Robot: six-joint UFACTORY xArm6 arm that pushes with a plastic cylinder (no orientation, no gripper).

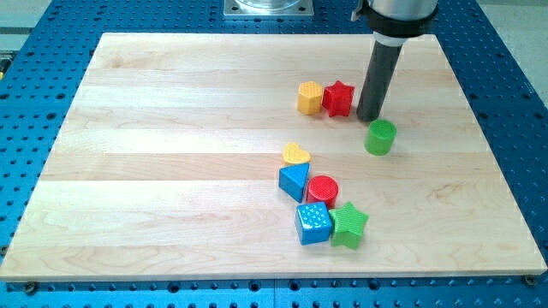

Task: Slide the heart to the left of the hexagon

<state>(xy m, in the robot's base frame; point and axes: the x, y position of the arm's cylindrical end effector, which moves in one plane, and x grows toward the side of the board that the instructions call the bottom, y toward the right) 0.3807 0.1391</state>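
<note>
The yellow heart [296,154] lies near the board's middle, just above a blue triangle [294,181]. The yellow hexagon [310,97] sits higher up, touching a red star [339,98] on its right. My tip [369,117] rests on the board just right of the red star and just above a green cylinder [381,137]. The tip is well up and to the right of the heart, not touching it.
A red cylinder [323,189], a blue cube [313,223] and a green star [348,225] cluster below the heart. The wooden board [171,171] lies on a blue perforated table.
</note>
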